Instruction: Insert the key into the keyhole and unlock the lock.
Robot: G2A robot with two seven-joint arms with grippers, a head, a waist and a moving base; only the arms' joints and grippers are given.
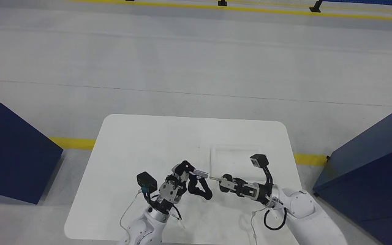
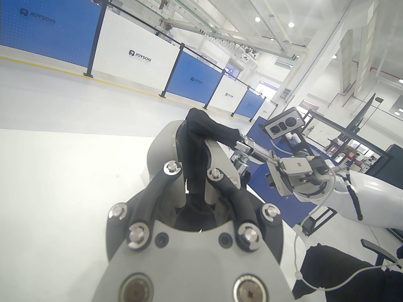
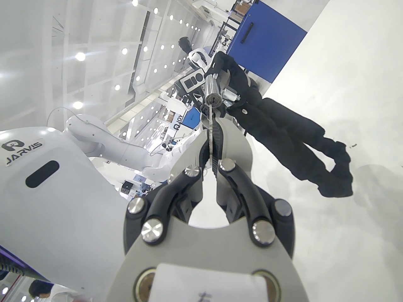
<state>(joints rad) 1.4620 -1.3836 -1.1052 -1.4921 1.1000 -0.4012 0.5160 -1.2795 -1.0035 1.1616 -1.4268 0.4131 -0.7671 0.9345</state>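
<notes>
Above the white table (image 1: 141, 141), my left gripper (image 1: 182, 176) is shut on the lock's black fabric-covered cable (image 2: 192, 161). The lock's silver cylinder (image 2: 252, 149) sticks out toward the right arm, and its keyhole (image 3: 214, 98) faces the right wrist camera. The rest of the cable (image 3: 283, 133) hangs in a loop below it. My right gripper (image 3: 210, 141) is shut on the flat silver key (image 3: 209, 127), held edge-on. The key's tip is just short of the keyhole. From above, the key (image 1: 215, 177) lies in the gap between the lock (image 1: 199, 174) and the right gripper (image 1: 225, 180).
Both arms hover near the table's front edge, with bare white surface behind them. A faint rectangular outline (image 1: 236, 156) is marked on the table beyond the grippers. Blue cabinets stand on the floor to the left (image 1: 24, 153) and right (image 1: 361, 168) of the table.
</notes>
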